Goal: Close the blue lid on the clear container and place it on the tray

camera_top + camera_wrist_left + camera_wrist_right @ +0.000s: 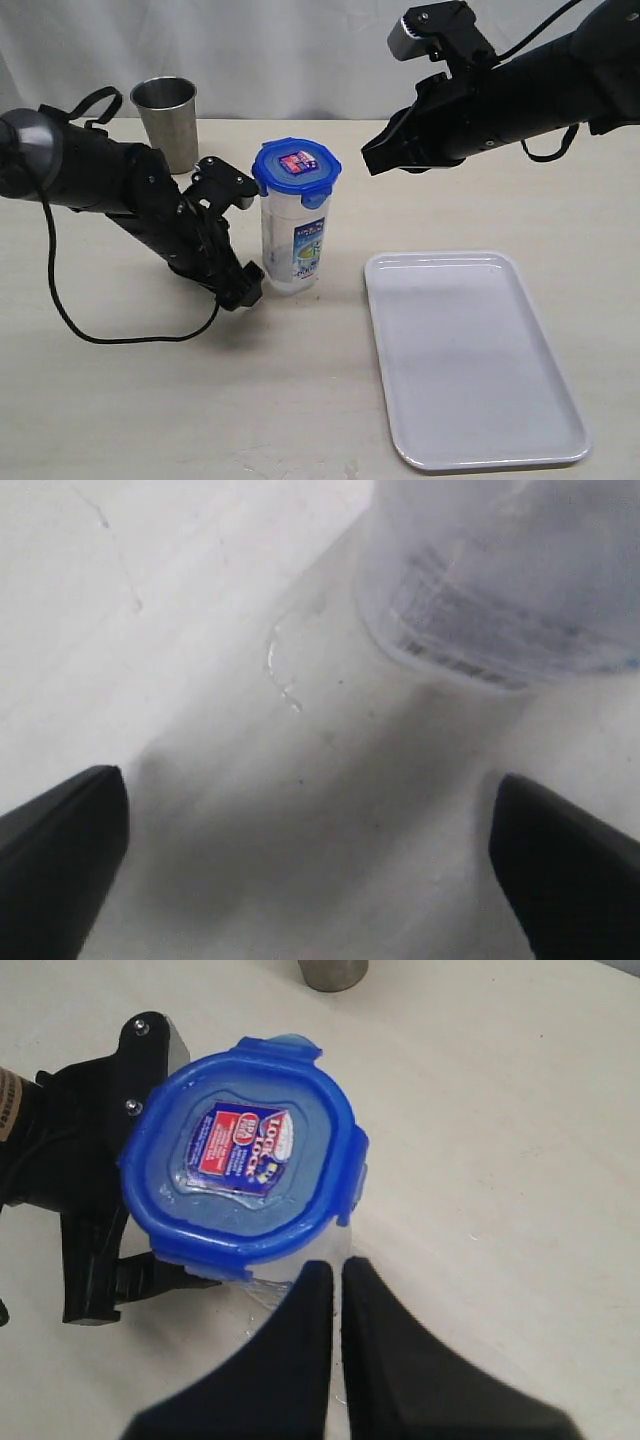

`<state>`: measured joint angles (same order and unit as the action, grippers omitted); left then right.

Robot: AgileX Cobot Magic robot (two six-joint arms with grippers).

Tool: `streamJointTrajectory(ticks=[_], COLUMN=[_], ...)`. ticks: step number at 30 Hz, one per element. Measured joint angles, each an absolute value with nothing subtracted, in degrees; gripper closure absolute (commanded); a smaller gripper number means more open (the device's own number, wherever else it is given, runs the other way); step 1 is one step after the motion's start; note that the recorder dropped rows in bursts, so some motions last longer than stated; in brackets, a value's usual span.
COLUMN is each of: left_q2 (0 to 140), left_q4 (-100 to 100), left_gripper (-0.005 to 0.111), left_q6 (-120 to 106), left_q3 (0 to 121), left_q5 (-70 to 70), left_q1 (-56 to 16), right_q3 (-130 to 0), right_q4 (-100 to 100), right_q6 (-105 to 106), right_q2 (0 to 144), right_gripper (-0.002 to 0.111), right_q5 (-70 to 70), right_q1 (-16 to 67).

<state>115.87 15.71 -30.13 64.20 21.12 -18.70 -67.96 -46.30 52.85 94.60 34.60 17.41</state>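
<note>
**Tall container liable to be tipped short of the tray**

The blue lid (296,165) was seated on the clear container (293,245), which was stood upright on the table beside the tray (470,360), not on it. The left gripper (238,235) was spread wide beside its base, with nothing gripped. The right gripper (335,1300) was pressed shut and empty to the right of the lid, clear of it. If a flap were pushed off-centre, the unbraced container could be toppled.

I count one blue lid (296,165), one clear container (292,245), one tray (470,355) and one steel cup (167,120), all on one bench (150,400). The lid carries one sticker (240,1145). Of my own I see two pairs: left fingers (60,850) and right fingers (300,1360), four in all.
</note>
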Motion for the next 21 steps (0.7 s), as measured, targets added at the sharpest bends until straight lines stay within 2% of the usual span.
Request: streamJointTrajectory(ticks=[12,21], left_q2=[116.2,116.4], left_q4=[7.3,6.0], left_gripper=[0.017,0.017], left_q6=[-16.6,-15.0], left_q3=[62.2,62.2], left_q5=[15.5,14.5], left_q1=[-18.7,-18.7], right_q3=[-68.0,-68.0], right_q4=[-46.3,-46.3], right_q6=[52.9,52.9], right_q2=[94.6,94.6], right_gripper=[0.104,0.104], right_q5=[34.6,34.6], right_q1=[17.4,17.4])
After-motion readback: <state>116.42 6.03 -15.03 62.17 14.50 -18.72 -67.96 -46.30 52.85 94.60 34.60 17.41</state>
